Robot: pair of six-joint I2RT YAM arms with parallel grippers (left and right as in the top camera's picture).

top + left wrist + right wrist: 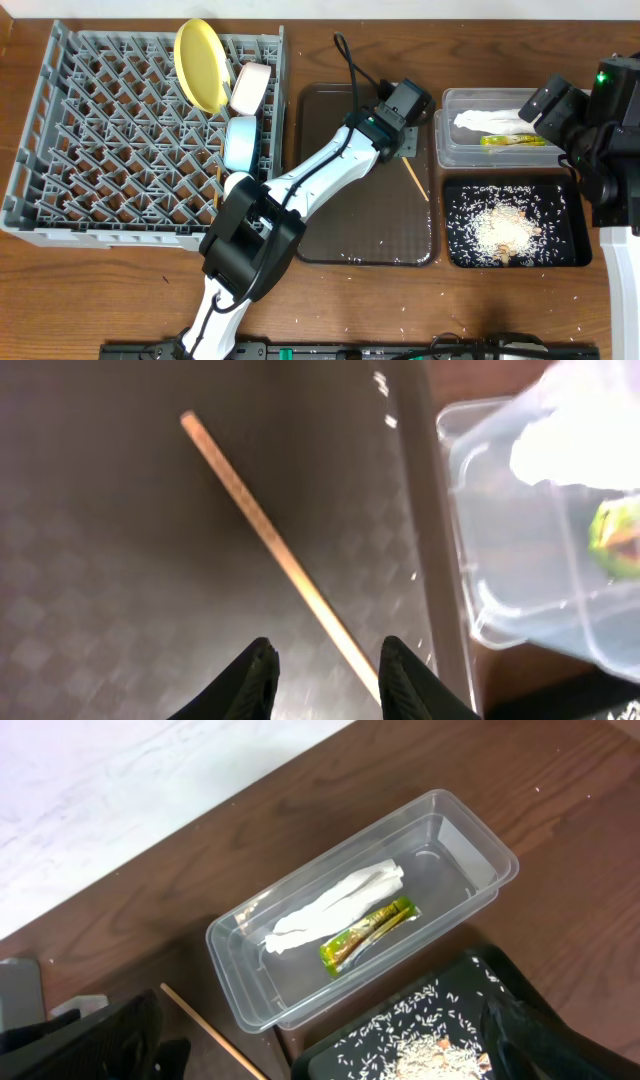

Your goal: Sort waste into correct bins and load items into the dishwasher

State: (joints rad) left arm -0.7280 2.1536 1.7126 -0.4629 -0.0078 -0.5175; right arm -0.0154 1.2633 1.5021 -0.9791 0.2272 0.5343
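hovering with the left gripper (325, 660) low over the dark brown serving tray (120, 610), fingers parted only partway and clasping nothing. aimed at the lone wooden chopstick (270, 545), lying flat and slanted on the tray floor near the tray's right rim. lower end of it reaching in between the fingertips, close against one of them; touching or not, cannot tell. likely kept to a narrow gap because of so thin a target, leaving little travel before the pinch.

parked with the right gripper (318, 1025) up above the clear plastic tub (460, 830), fingers spread to their widest and carrying nothing, probably to stay out of the left arm's way. inside the tub, crumpled white tissue (330, 905) and green-and-orange snack wrapper (368, 930) side by side, touching. just beside the tub, in the shallow black tray (447, 225), a heap of rice-like crumbs (500, 228), with a few grains strewn on the table.

already stood on edge among the pegs along the right side of the grey dish rack (100, 130): yellow plate (200, 62), pinkish-sided white bowl (250, 87), light blue bowl (241, 142), small white cup (237, 184). beside the cup, what looks like the other chopstick (217, 188).

judging by this, waste sorted and only the tray chopstick left to load.
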